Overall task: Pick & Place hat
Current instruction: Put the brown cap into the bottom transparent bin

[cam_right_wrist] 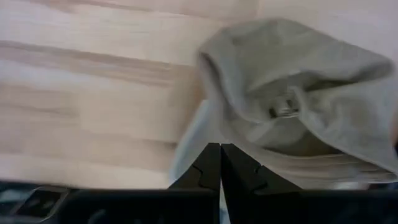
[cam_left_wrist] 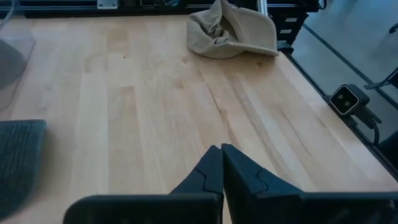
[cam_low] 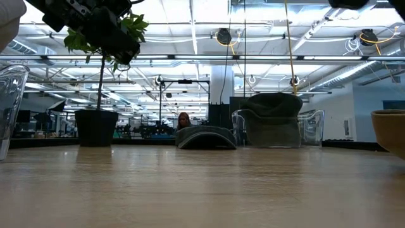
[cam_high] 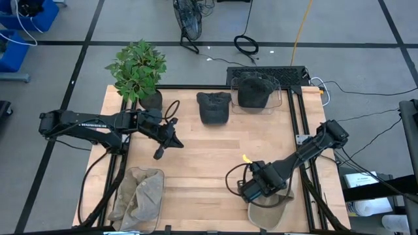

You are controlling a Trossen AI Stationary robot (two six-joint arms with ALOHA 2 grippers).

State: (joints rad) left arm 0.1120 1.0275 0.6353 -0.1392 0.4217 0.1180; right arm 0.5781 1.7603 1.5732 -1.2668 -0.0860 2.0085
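A tan hat (cam_high: 271, 214) lies crown down by the table's near right corner; it also shows in the low view (cam_low: 389, 133) and fills the right half of the right wrist view (cam_right_wrist: 298, 93). My right gripper (cam_high: 251, 189) (cam_right_wrist: 219, 148) hangs just over its left edge, fingers shut. A second, crumpled tan hat (cam_high: 139, 199) (cam_left_wrist: 230, 34) lies at the near left corner. A dark hat (cam_high: 214, 108) (cam_low: 205, 136) rests brim down at the far middle. Another dark hat (cam_high: 254, 91) sits in a clear holder. My left gripper (cam_high: 172, 138) (cam_left_wrist: 221, 152) hovers shut above the table's left middle. My right gripper points its shut fingertips (cam_right_wrist: 211, 163) down at the pale edge (cam_right_wrist: 199, 134) of the tan hat. I cannot tell whether they touch it. The hat lies on the table.
A potted plant (cam_high: 137, 68) stands at the far left corner. The clear holder (cam_high: 277, 98) is at the far right. Bare wood (cam_high: 202, 163) spreads across the table's middle. A black frame (cam_high: 304, 124) runs along the table's right side.
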